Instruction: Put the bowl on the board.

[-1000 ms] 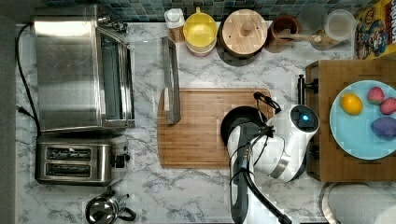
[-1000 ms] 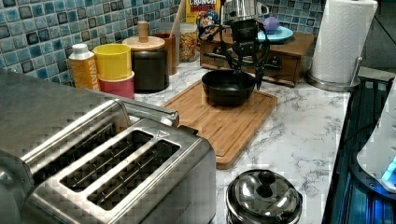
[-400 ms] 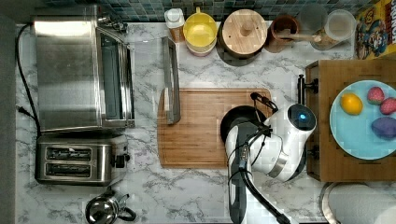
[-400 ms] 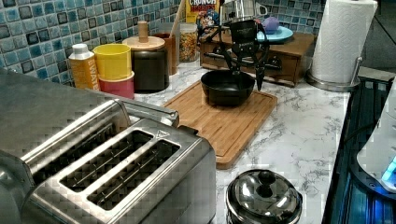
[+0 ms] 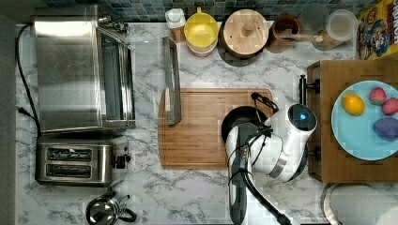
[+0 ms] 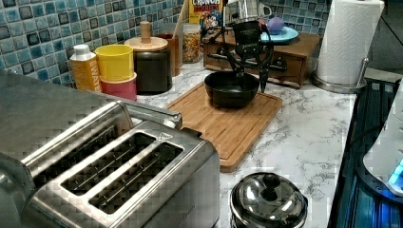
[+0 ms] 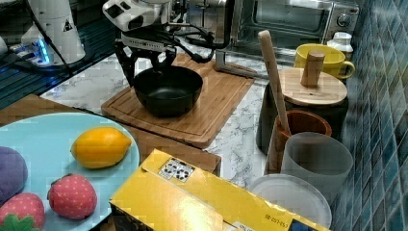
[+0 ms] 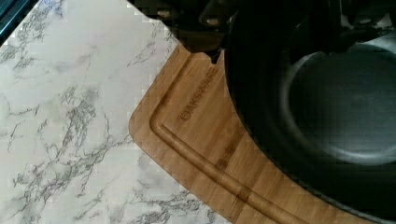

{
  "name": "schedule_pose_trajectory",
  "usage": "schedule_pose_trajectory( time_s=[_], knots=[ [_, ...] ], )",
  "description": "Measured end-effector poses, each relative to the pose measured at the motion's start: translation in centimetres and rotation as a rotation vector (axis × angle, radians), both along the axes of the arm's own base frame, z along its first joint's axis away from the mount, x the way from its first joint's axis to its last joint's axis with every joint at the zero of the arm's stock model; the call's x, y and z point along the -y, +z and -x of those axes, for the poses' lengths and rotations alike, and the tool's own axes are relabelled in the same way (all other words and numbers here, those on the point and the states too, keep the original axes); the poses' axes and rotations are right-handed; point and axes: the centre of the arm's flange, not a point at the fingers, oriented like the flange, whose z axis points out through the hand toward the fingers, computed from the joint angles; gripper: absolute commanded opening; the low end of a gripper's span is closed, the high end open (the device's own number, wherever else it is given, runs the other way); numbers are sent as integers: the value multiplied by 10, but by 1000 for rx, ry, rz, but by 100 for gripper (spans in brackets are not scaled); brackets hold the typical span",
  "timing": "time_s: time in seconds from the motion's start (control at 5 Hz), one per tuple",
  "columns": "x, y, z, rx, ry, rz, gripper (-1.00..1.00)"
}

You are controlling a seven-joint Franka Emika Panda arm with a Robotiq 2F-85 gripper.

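Black bowl [image 6: 231, 88] sits flat on the wooden cutting board [image 6: 223, 124], near the board end closest to the wooden drawer box. In the top view it's at the top view's right part of the board [image 5: 197, 131], partly covered by the arm.

Claw [image 6: 249, 76] is at the bowl's rim. In the left view one finger [image 6: 263, 78] hangs outside the rim on the left view's right, the other reaches down inside the bowl, so the fingers straddle the wall with a visible gap between them. Can't tell whether either finger touches the wall. In the right view the claw [image 7: 144, 60] is at the bowl's [image 7: 167, 89] far rim, on the right view's left.

Wrist view: bowl [image 8: 327, 116] inner wall and floor, board corner [image 8: 196, 140] with its edge groove and a burned-in brand mark, marble worktop [image 8: 70, 116] beside it.

Rest of the scene:
- toaster oven [image 5: 82, 70] with its door open, door handle lying over the board's edge at the top view's left
- two-slot toaster [image 5: 77, 161] and small kettle [image 5: 105, 212] below it in the top view
- yellow mug [image 5: 201, 30], canister with round wooden lid [image 5: 245, 32], cereal box [image 5: 378, 30] along the tiled wall
- blue plate [image 5: 363, 119] with toy fruit on the drawer box
- paper towel roll [image 6: 349, 40] at the left view's right
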Motion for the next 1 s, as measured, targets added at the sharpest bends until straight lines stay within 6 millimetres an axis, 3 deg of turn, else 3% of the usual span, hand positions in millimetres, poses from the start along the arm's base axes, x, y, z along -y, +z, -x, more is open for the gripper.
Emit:
schedule_pose_trajectory(
  time_s=[1.0],
  knots=[
    [5, 0, 0, 9, -13, 3, 0]
  ],
)
